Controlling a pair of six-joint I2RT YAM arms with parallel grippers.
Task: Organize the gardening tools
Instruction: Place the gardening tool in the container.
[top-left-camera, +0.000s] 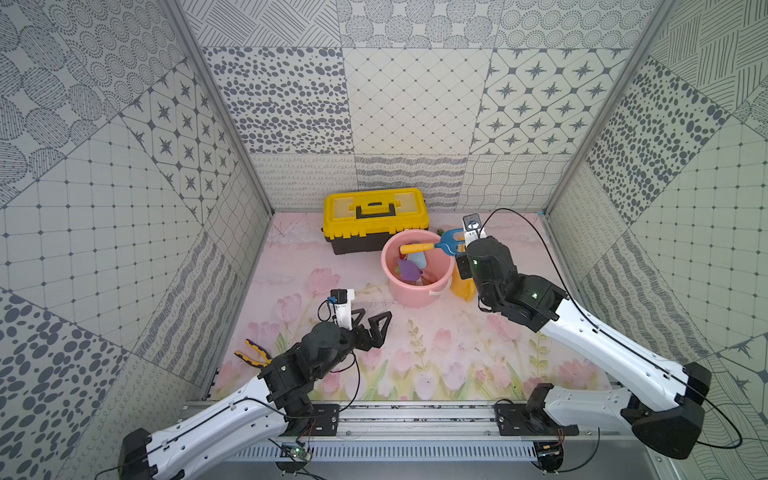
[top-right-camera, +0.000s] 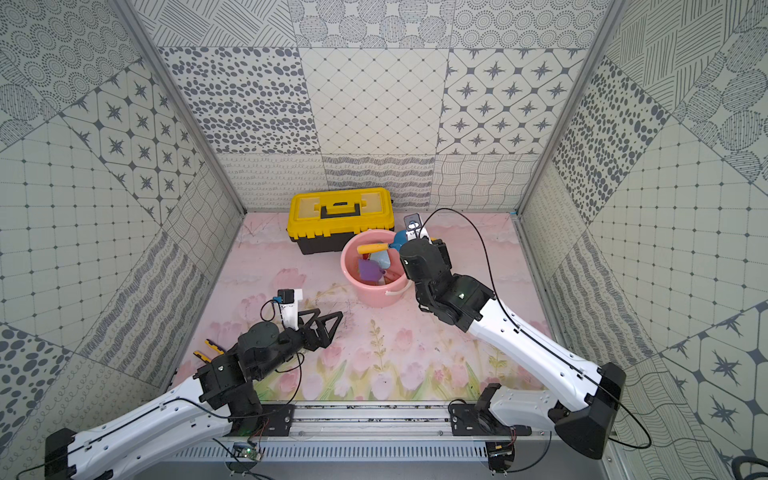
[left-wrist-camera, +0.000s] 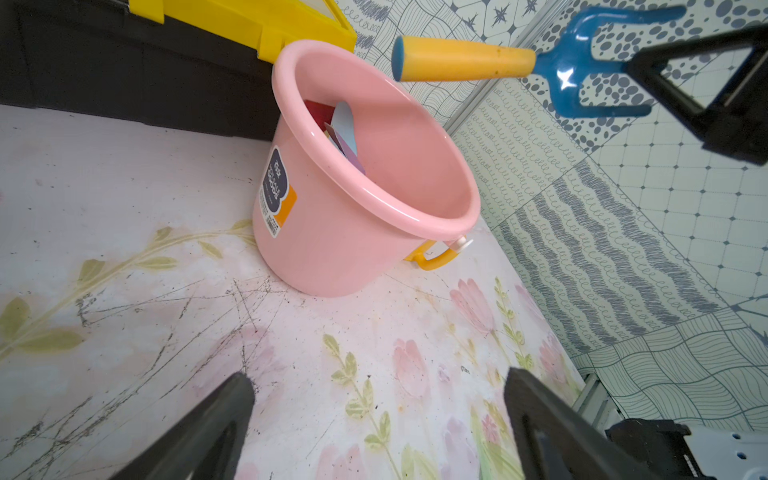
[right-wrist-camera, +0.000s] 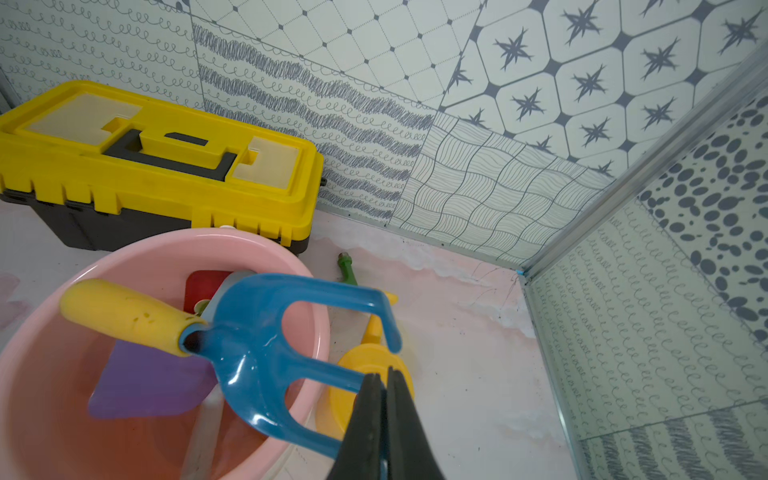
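Observation:
My right gripper is shut on one tine of the blue fork, whose yellow handle hangs level over the pink bucket. In the bucket lie the purple scoop, the pale-blue trowel and the red spade. The yellow watering can stands on the mat against the bucket's right side. A green piece pokes out behind the can; I cannot tell what it is. My left gripper hovers open and empty above the mat, in front of the bucket.
A shut yellow-and-black toolbox stands against the back wall, just behind the bucket. Yellow-and-black pliers lie near the left wall beside my left arm. Patterned walls close in the back and both sides.

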